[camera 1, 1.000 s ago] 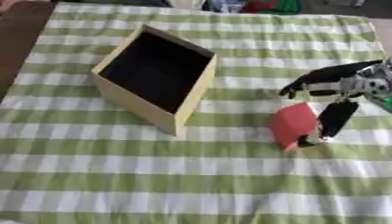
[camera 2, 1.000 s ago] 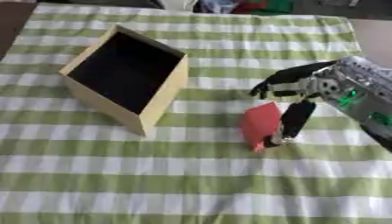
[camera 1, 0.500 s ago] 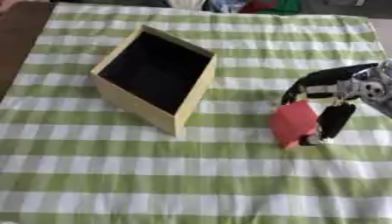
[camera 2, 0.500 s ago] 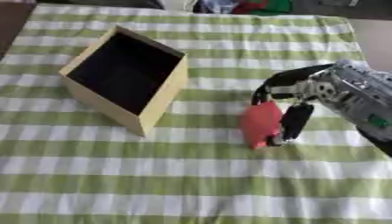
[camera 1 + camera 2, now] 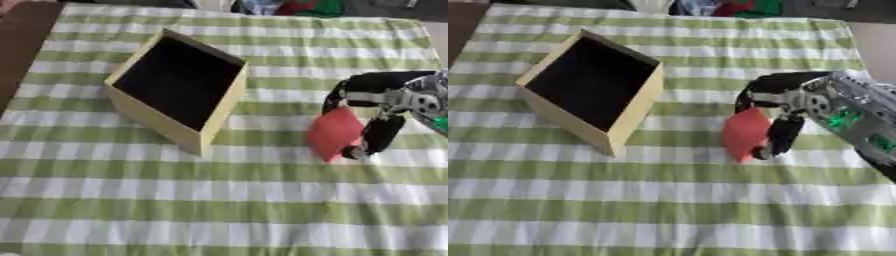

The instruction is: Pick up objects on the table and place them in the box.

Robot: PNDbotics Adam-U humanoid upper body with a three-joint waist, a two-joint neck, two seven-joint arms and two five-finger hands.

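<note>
Your right hand [image 5: 785, 112] partly cut off right of the box [image 5: 175, 90], fingers curled round a red block [image 5: 335, 133] on the green-striped cloth [image 5: 219, 200], box interior dark, tan walls, block's far edge hidden.

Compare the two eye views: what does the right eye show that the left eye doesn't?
The right eye view shows more of the silver forearm with green parts behind the right hand. Only the left eye view shows a wide brown strip of bare table at the left edge. Both show the open box, and the red object with the hand's fingers curled round it on the green striped cloth.
</note>
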